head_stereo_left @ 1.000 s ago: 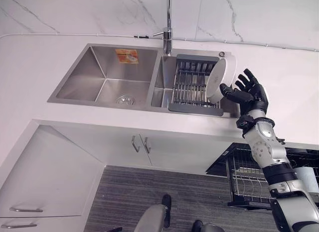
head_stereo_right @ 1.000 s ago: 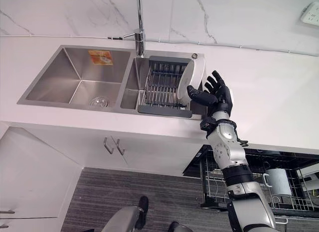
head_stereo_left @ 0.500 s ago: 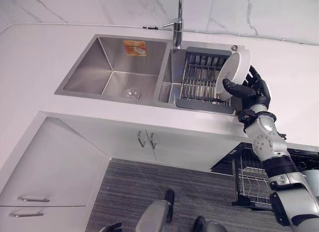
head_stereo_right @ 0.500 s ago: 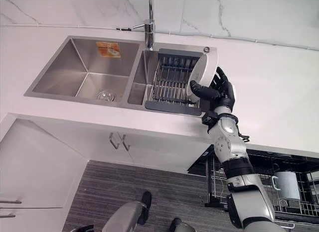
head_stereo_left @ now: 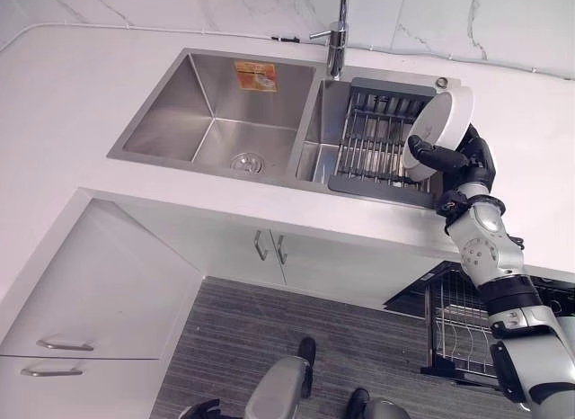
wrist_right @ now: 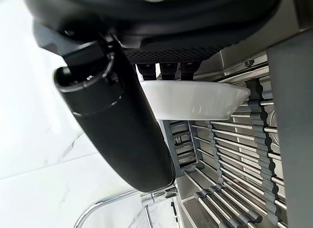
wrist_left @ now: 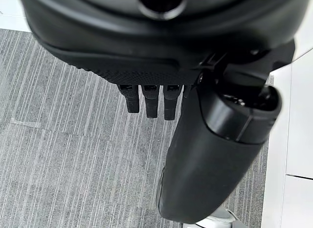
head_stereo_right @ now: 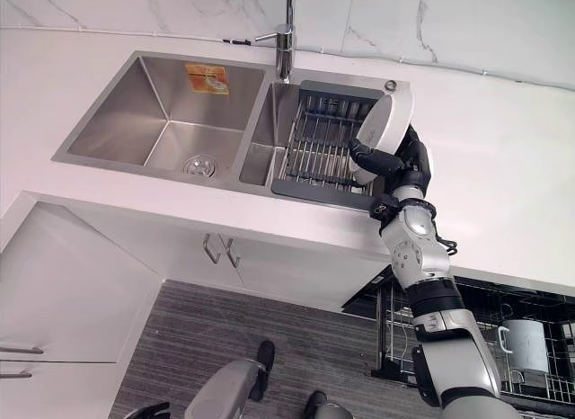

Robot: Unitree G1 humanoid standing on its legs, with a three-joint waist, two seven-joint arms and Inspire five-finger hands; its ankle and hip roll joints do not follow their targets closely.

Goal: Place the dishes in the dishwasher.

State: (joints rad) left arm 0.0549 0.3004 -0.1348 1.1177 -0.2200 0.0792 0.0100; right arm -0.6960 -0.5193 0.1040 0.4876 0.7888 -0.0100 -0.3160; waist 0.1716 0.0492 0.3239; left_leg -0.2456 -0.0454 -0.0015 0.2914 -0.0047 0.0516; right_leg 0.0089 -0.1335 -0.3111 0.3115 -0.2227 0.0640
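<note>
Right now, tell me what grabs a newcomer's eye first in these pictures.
The right hand is open around a white plate tilted on edge over the dark dish rack in the right basin of the steel double sink. Below right, the open dishwasher's wire rack holds a white mug.

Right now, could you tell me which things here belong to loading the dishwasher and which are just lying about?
Part of the job:
white plate, between the right robot hand's open fingers
dish rack in the sink's right basin
open dishwasher rack, a white mug in it

Just lying about:
left basin
faucet
cabinet handles
</note>
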